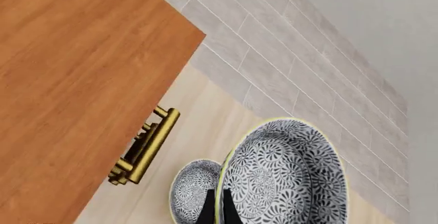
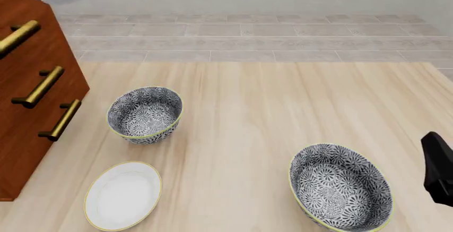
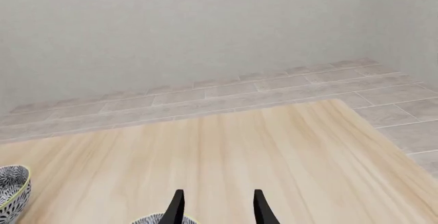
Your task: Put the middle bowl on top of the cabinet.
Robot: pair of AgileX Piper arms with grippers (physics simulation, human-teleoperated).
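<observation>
Bowl [image 1: 287,178] in left hand [image 1: 220,211] hangs past cabinet [image 1: 75,80] top's edge.

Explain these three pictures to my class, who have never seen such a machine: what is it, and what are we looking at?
These are simulator renders of two robot arms with pincer grippers. The front view looks down over the table; each wrist view looks along one arm's fingers. On the table stand the cabinet, a left bowl, a right bowl and a white plate. The left gripper pinches the rim of the middle bowl, lifted beside the cabinet's top. The right gripper is open and empty.
</observation>
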